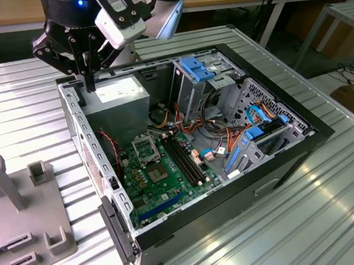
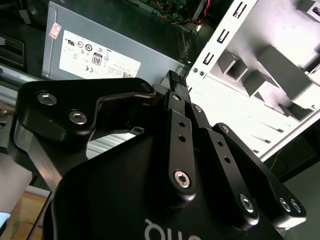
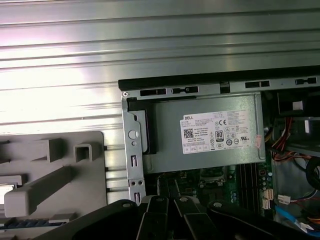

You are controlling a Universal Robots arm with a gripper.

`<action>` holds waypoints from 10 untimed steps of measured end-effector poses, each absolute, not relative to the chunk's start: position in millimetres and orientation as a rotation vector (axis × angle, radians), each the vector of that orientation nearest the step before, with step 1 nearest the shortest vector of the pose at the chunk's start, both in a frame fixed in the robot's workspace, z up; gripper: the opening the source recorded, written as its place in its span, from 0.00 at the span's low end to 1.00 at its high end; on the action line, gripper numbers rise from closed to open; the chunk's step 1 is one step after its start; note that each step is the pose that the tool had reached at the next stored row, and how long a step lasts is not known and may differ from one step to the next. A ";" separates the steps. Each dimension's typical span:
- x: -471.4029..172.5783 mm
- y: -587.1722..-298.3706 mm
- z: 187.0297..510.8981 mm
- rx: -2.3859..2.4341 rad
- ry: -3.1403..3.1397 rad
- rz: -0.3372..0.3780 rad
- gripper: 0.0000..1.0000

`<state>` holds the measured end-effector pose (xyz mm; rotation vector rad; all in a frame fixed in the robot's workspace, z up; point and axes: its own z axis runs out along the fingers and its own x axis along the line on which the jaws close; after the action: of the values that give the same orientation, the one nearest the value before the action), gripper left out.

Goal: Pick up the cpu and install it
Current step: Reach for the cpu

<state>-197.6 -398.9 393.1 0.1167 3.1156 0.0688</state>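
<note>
My gripper (image 1: pixel 90 85) hangs over the far corner of the open computer case (image 1: pixel 301 135), just above the grey power supply (image 1: pixel 121 97) at the exterior view's left. Its black fingers (image 2: pixel 175 85) are shut together and I see nothing between them. On the green motherboard (image 1: pixel 169 183) the metal-framed socket (image 1: pixel 144 149) sits beside the memory slots, well below and to the right of the gripper. A pale flat patch (image 3: pixel 6 193) on the grey fixture, cut off by the first wrist view's edge, may be the cpu; I cannot tell.
A grey fixture (image 1: pixel 23 214) with posts and slots lies on the ribbed metal table (image 1: pixel 333 218) left of the case. Blue drive brackets (image 1: pixel 197 68), loose cables (image 1: pixel 227 137) and a perforated cage (image 1: pixel 259 110) crowd the case's right half. A dark chip (image 1: pixel 157 173) is fixed on the board.
</note>
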 end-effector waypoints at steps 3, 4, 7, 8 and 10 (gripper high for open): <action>-199.1 -398.8 393.1 0.117 3.116 0.069 0.11; -199.6 -398.8 393.1 0.117 3.116 0.069 0.11; -201.0 -398.8 393.1 0.117 3.116 0.069 0.11; -201.4 -398.8 393.1 0.117 3.116 0.069 0.11; -202.5 -398.9 393.1 0.117 3.116 0.069 0.11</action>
<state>-202.5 -398.9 393.1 0.1167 3.1158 0.0687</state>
